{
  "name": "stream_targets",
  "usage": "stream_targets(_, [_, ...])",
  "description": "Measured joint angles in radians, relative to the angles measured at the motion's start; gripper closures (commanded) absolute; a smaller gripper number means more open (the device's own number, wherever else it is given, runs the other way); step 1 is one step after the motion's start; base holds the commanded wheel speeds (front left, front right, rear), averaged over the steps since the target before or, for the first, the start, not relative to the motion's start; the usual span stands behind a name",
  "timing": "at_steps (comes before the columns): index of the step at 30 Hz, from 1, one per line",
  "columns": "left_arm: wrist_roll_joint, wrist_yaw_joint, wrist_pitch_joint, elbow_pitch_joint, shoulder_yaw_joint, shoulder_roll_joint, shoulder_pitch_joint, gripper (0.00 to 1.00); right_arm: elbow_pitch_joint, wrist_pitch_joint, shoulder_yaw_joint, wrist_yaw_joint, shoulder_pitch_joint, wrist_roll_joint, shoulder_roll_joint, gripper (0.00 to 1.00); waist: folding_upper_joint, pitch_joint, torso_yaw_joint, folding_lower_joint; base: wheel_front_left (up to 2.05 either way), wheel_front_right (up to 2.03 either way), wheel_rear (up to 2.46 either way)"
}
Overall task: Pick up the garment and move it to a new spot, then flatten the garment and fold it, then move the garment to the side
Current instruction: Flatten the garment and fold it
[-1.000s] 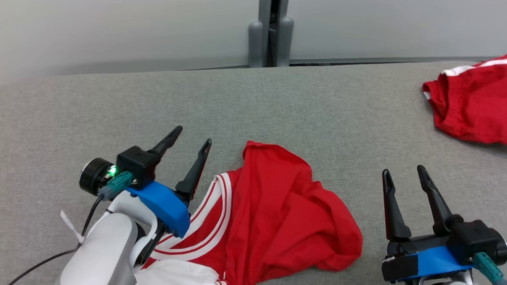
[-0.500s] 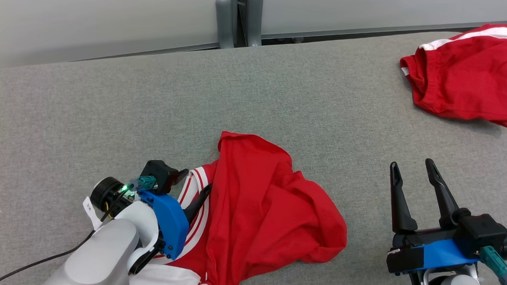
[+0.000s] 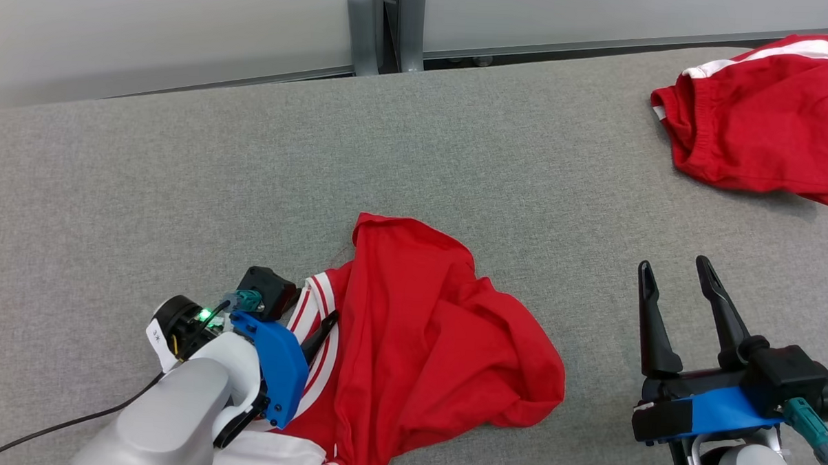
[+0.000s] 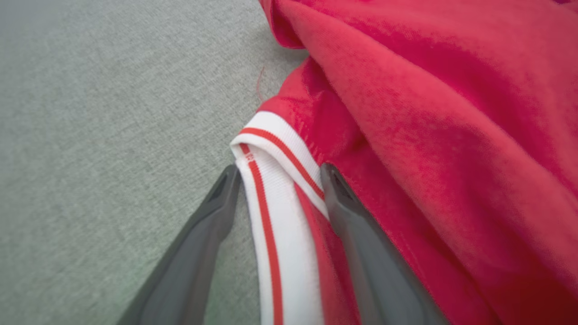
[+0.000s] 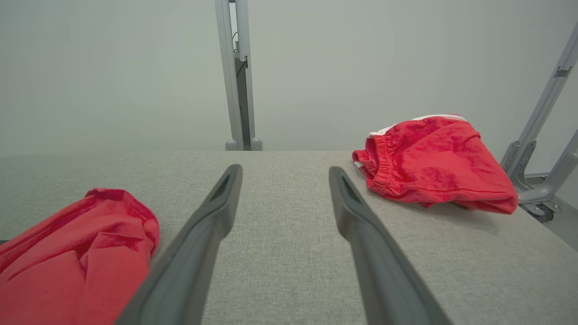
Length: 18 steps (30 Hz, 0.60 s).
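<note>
Change: left gripper down from a raised pose a second ago to the level of the cloth. Barely any further drop over the last half second. Whole head view also shifted before that, so camera motion, not motion of the things.
Left gripper: spread, not clenched. One finger on the bare side, the other against the red cloth, with the white striped trim between them.
Right gripper: released and grasping nothing, above the front right part of the worktop, well apart from both cloths.
Garment: crumpled red heap near the front edge of the worktop, left of the middle, lying slack and not lifted. Lower part cut off by the bottom of the head view.
Trim: white rib with thin red stripes on the heap's left side, doubled over at its tip.
Meaning for the task: pick-up at the point of grasp, probably needing only a closing of the fingers on the trim before the lift. Moving, flattening, folding and setting aside all yet to do.
Risk: a pinch on the trim alone likely to drag the heap in a long, uneven hang.
Red shorts: bunched at the far right corner, well apart from the garment.
Containers: none seen, with both cloths loose on the grey surface.
</note>
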Motion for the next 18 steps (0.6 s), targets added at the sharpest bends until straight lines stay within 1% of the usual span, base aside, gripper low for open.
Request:
stream_targets(1, [-0.008,0.000,-0.002,-0.001,-0.013,0.001,-0.004,1.00,0.000,-0.002,0.001,0.000,0.000,0.000,0.000,0.00,0.0000,0.000,0.001,0.0000,0.00,0.00,0.00])
stream_targets(3, [-0.015,0.000,-0.010,-0.001,-0.043,0.001,-0.011,1.00,0.000,-0.004,0.003,0.000,-0.001,0.000,0.000,0.00,0.0000,-0.002,0.002,0.0001,0.00,0.00,0.00])
stream_targets(6, [-0.033,-0.001,-0.040,0.006,-0.059,-0.003,-0.023,1.00,0.001,-0.007,0.001,0.000,-0.001,0.002,0.000,0.00,0.0000,-0.009,0.006,0.0001,0.00,0.00,0.00])
stream_targets(12, [-0.046,0.001,-0.152,0.009,-0.030,-0.003,-0.105,1.00,0.008,-0.009,-0.006,0.000,0.015,0.002,0.000,0.00,0.0000,-0.051,0.026,0.0001,0.00,0.00,0.00])
stream_targets(15, [-0.031,0.020,-0.187,-0.012,-0.013,0.010,-0.134,1.00,0.010,-0.010,-0.006,0.000,0.022,0.002,0.000,0.00,0.0000,-0.071,0.033,0.0000,0.00,0.00,0.00])
stream_targets(18, [-0.027,0.049,-0.213,-0.074,0.012,0.035,-0.147,1.00,0.011,-0.010,-0.009,0.000,0.039,0.005,0.001,0.00,0.0000,-0.101,0.042,0.0000,0.00,0.00,0.00])
